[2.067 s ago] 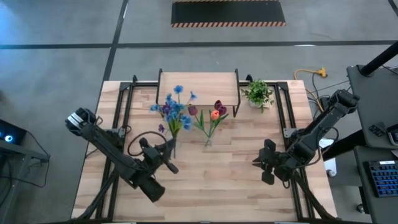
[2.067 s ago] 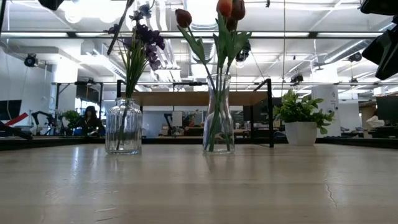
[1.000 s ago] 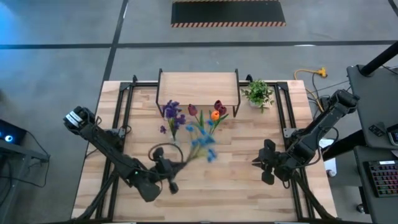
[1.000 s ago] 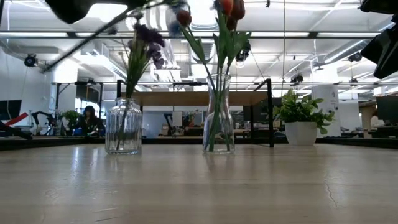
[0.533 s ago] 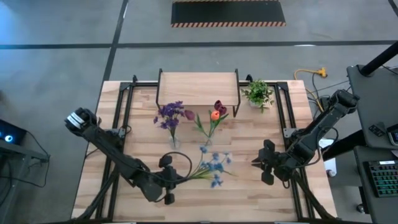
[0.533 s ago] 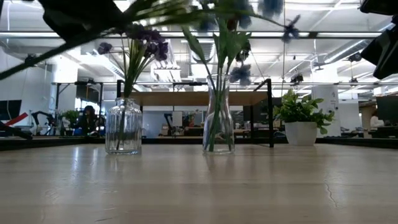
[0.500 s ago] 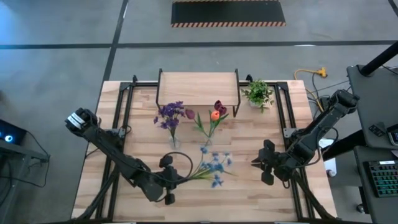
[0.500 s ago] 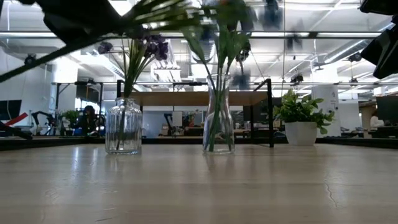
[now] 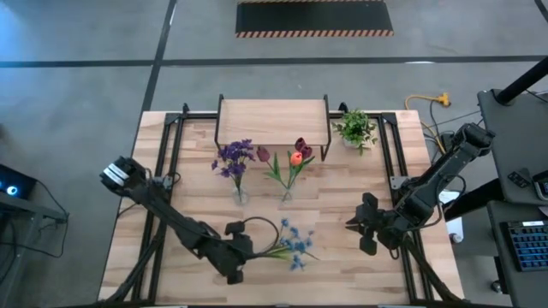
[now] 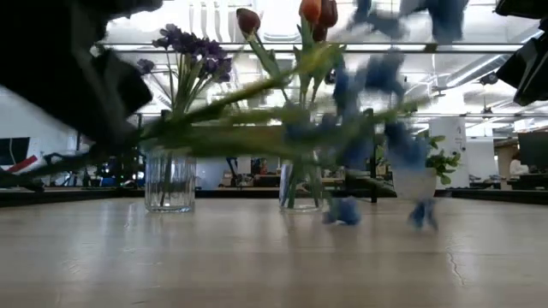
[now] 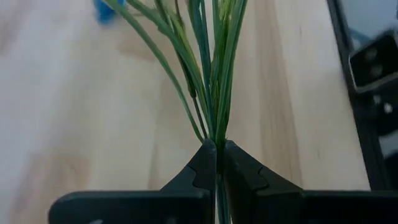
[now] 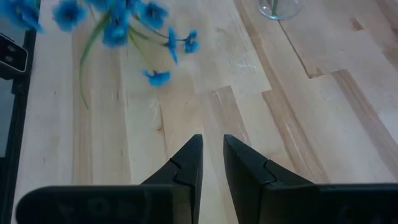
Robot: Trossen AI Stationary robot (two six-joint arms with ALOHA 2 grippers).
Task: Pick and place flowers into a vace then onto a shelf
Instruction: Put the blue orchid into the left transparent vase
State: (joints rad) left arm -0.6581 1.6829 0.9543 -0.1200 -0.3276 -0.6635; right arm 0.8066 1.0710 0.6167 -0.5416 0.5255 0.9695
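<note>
Near the table's [image 9: 342, 257] front edge, left of middle, the left gripper [image 9: 242, 255] is clamped on the green stems of the blue flowers [image 9: 294, 246], which lie almost level with their blooms pointing toward the right edge, low over the wood. Largest on the table is the shelf [image 9: 272, 120] at the back edge, its top bare; before it stand two glass vases, the left vase [image 9: 239, 196] with the purple flowers [image 9: 231, 156] and the right vase [image 9: 286, 196] with the tulips [image 9: 295, 154], and a potted plant [image 9: 355, 128] sits near the back right corner. From these pictures I judge the step to be laying the blue bunch down on the table. To do it well, the bunch should be kept lying level, lowered gently to the wood and let go. The pinch sits low on the stems, so the heads will sway; slow moves would help. The right gripper [image 12: 211, 155] hangs over the front right part, fingers slightly parted, holding nothing.
</note>
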